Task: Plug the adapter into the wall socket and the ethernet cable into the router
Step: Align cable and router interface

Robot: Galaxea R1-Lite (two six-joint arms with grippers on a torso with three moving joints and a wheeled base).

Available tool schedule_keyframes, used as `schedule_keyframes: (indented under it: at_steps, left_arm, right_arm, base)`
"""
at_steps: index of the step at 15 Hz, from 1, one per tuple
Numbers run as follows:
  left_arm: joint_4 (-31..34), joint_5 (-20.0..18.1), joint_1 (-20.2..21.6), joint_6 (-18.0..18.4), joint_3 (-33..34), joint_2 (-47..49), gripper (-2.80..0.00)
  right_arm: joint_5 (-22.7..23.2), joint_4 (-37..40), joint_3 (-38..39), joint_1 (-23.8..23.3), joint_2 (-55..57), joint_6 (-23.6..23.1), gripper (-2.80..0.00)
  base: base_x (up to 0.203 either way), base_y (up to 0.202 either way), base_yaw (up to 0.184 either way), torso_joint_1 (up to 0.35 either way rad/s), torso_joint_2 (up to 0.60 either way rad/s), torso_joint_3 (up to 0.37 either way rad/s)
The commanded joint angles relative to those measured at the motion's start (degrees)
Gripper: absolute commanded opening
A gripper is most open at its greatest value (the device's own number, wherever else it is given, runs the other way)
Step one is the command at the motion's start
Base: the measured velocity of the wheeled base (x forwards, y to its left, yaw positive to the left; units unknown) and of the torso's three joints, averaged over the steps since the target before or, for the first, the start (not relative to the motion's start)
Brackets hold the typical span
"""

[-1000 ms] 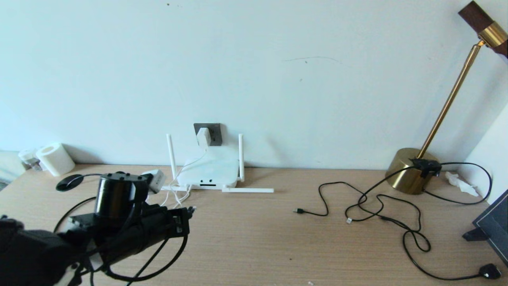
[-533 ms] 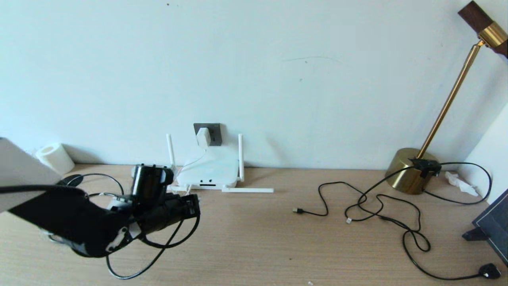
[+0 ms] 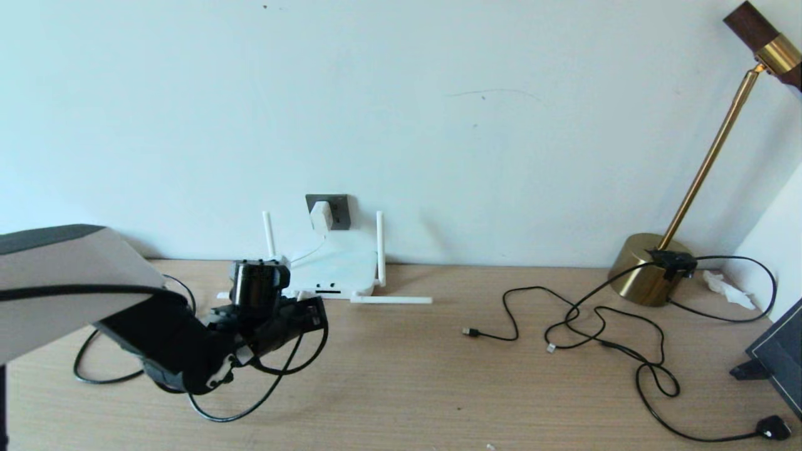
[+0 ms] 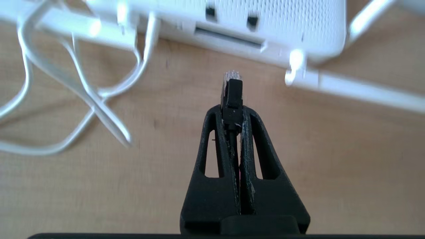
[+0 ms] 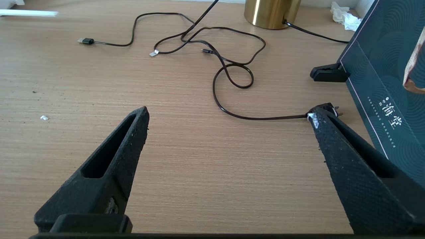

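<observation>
The white adapter (image 3: 321, 216) sits in the dark grey wall socket (image 3: 338, 208) above the router (image 3: 332, 269). My left gripper (image 3: 313, 316) (image 4: 232, 114) is shut on the black connector of the ethernet cable (image 4: 232, 89). The connector's clear tip points at the router's (image 4: 282, 23) front edge, a short gap away, near its dark slot. The cable (image 3: 219, 420) loops down onto the table behind the gripper. My right gripper (image 5: 230, 113) is open over bare table at the right and holds nothing; the head view does not show it.
The adapter's thin white cord (image 4: 83, 96) lies tangled left of the router, and one antenna (image 3: 391, 300) lies flat on the table. At the right are thin black cables (image 3: 595, 326), a black plug (image 3: 774, 428), a brass lamp base (image 3: 648, 275) and a dark box (image 5: 382, 83).
My left arm has moved forward and to the right toward the router, carrying the ethernet connector with it. The right gripper has turned a little.
</observation>
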Motion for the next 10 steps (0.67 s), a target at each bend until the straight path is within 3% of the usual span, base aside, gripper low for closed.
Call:
schedule_keyframes:
  at_steps: [1, 10]
  left_arm:
    - [-1.4, 0.3, 0.0, -0.1, 0.5, 1.8, -2.8]
    - [-9.1, 3.0, -0.1, 0.0, 3.0, 4.2, -2.8]
  right_arm:
    - [0.0, 0.1, 0.0, 0.0, 0.0, 0.0, 0.0]
    - [0.0, 0.0, 0.0, 0.0, 0.0, 0.0, 0.0]
  base:
    - [0.0, 0.0, 0.0, 0.0, 0.0, 0.0]
    - [0.0, 0.0, 0.0, 0.0, 0.0, 0.0]
